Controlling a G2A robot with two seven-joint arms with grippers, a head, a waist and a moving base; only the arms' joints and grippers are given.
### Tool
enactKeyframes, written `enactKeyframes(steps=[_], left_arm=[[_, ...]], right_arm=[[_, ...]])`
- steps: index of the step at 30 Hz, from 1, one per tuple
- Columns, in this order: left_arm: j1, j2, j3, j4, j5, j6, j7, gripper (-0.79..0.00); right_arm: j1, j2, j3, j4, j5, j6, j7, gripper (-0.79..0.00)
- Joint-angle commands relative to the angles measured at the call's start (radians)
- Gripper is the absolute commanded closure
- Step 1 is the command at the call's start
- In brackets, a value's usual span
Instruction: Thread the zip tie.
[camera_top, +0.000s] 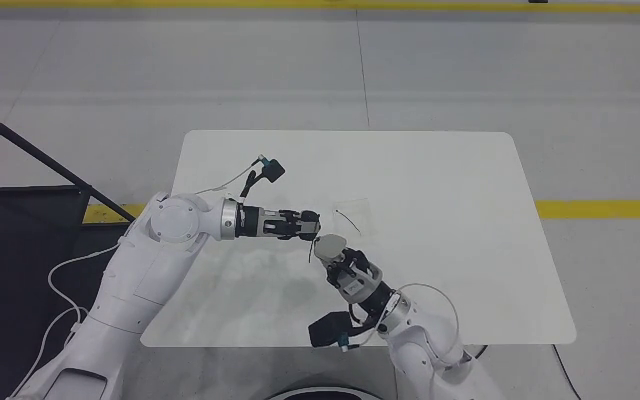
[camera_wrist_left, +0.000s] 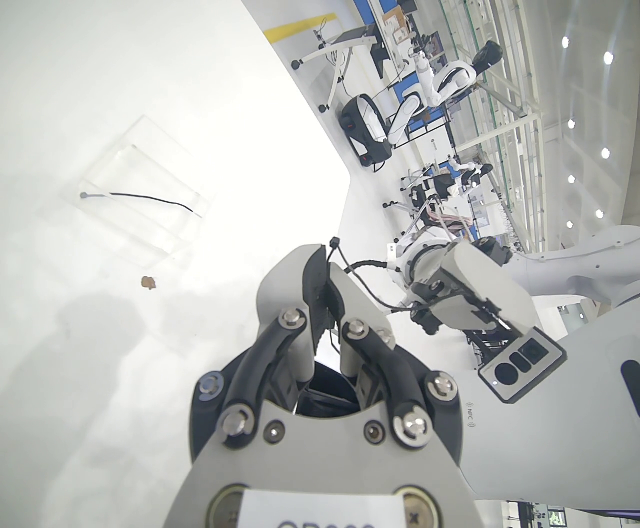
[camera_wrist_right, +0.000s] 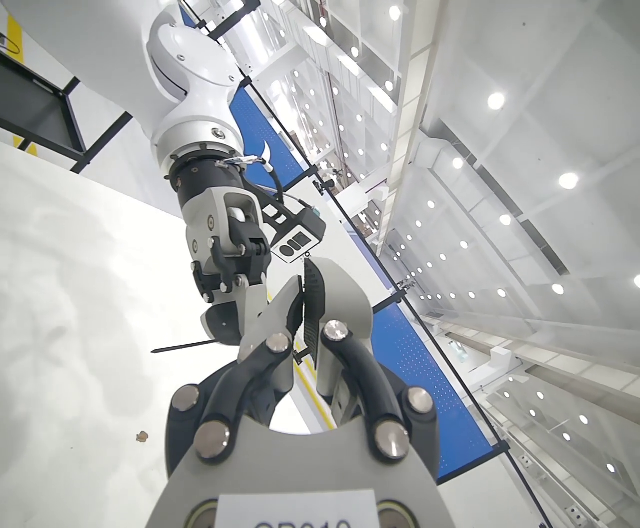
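A black zip tie is held above the white table between both grippers. My left gripper is shut on it just below its head. The thin strap curves away to my right gripper. In the right wrist view my right gripper is shut on a thin black strip, and the tie's pointed tail sticks out beside the left gripper. From above, the two grippers meet near the table's middle.
A second black zip tie lies on a clear plastic plate just beyond the grippers. A small brown crumb sits on the table near the plate. The right half of the table is bare.
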Motion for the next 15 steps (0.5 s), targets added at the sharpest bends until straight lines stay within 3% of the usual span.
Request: enactKeyframes(steps=[1,15], left_arm=[[0.01,0.0,0.001,-0.012,0.009,0.008,0.023,0.0],[0.032,0.009,0.001,-0.054,0.032,0.005,0.036,0.0]], right_arm=[[-0.001,-0.001,0.001,0.001,0.005,0.015,0.001,0.0],[-0.004,-0.009,0.002,0.008,0.021,0.111,0.021,0.0]])
